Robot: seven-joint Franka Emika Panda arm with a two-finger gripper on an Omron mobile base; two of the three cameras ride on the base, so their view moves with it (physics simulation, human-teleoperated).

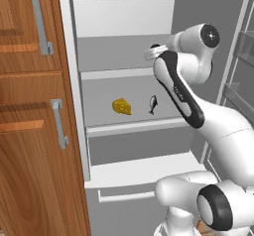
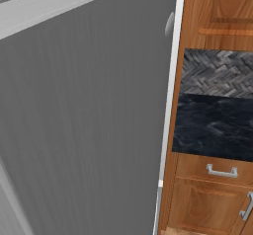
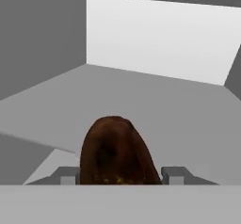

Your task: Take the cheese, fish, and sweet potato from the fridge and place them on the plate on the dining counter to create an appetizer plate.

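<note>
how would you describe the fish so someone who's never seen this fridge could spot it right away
Look into the open light-grey fridge beside the wooden cabinets, at the white shelf roughly halfway up. Two small things sit there side by side: the fish is the right-hand one, close to the robot's arm. It is slender and dark grey-black with a thin tail, unlike the chunky yellow-orange cheese to its left.

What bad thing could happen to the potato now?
The sweet potato sits between the fingers of the gripper, and I cannot tell if they grip it, so it might slip out. The arm is at the front opening of the fridge, so it could bump a shelf. The cheese and fish lie just below.
</note>
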